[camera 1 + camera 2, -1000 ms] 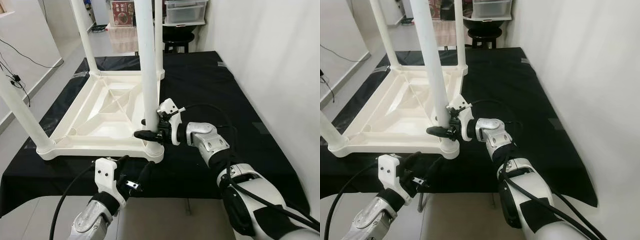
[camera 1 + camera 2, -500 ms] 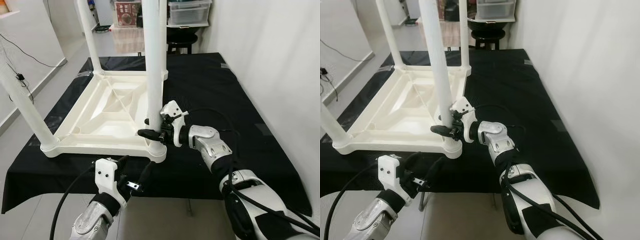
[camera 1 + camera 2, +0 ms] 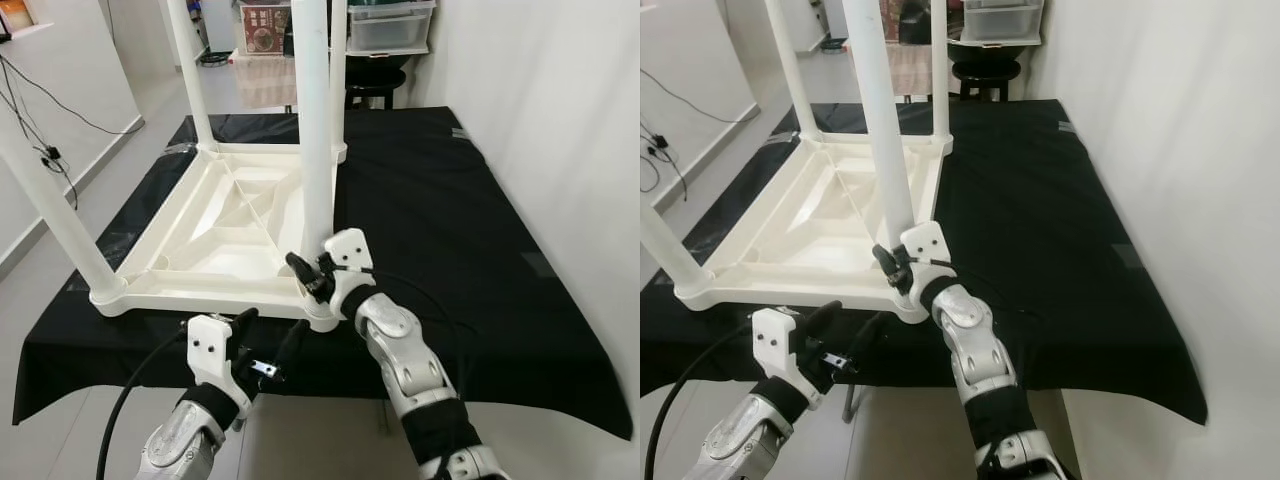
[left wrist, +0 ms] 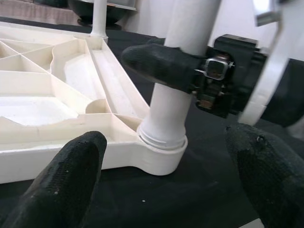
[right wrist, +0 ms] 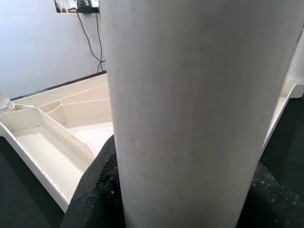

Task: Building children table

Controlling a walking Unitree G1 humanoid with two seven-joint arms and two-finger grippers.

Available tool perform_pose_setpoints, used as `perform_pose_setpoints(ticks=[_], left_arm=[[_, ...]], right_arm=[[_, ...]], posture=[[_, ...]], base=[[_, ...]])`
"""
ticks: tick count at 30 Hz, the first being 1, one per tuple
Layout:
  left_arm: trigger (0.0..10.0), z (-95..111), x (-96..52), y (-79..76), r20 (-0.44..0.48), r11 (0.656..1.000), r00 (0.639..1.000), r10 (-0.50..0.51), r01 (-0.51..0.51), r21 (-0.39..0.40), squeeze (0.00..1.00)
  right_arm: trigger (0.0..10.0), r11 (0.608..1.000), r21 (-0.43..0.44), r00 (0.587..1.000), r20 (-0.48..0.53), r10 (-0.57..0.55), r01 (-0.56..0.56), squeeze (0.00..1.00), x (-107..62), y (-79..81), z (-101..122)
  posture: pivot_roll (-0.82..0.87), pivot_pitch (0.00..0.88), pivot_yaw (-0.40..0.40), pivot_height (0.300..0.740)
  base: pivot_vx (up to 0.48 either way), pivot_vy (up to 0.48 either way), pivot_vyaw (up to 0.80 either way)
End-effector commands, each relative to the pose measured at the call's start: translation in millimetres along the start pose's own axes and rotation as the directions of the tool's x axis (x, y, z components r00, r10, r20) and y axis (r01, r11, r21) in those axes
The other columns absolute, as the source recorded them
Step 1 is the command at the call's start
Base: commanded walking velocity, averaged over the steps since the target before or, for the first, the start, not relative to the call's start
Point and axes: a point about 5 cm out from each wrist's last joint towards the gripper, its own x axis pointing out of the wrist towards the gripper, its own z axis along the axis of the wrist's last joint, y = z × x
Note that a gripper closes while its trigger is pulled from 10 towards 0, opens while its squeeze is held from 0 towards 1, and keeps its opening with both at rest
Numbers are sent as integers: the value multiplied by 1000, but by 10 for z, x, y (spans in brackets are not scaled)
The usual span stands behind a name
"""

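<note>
White plastic children's table point(image 3: 215, 235) is seen lying upside down on the black-covered desk point(image 3: 450, 220), toward its left side, with four round white legs standing up from its corners. The leg point(image 3: 316, 150) at the corner nearest the desk's front edge is clasped just above its socket by the right gripper point(image 3: 312, 280), whose black jaws are closed around it. The left gripper point(image 3: 262, 340) is held at the desk's front edge, just below that same corner, its jaws spread apart and touching nothing.
</note>
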Motion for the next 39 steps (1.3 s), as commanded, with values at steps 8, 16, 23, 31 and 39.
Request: perform_pose_setpoints(ticks=[8,16,23,31,39], left_arm=[[10000,-51,-25,10,-20,1000,1000,11,-11,-1,0],[10000,-56,-68,-21,-19,1000,1000,17,-17,19,0],[10000,-68,-181,-96,-21,1000,1000,21,-21,19,0],[10000,-66,-206,-187,-28,999,999,-27,28,20,0],[10000,-50,-222,-225,-32,997,999,-33,35,72,0]], right_arm=[[10000,931,84,932,116,344,-355,1000,126,-41,348],[10000,752,-39,751,42,659,-657,0,213,-141,461],[0,740,1,738,-54,672,-673,0,265,-164,356],[0,778,17,775,-75,628,-629,0,238,-282,266],[0,981,119,965,-231,-124,154,0,-30,-467,-324]], posture=[[15,51,3,740],[31,37,-5,740],[39,39,-12,740],[27,46,-7,740],[12,69,-27,740]], base=[[0,0,0],[0,0,0],[0,0,0],[0,0,0],[0,0,0]])
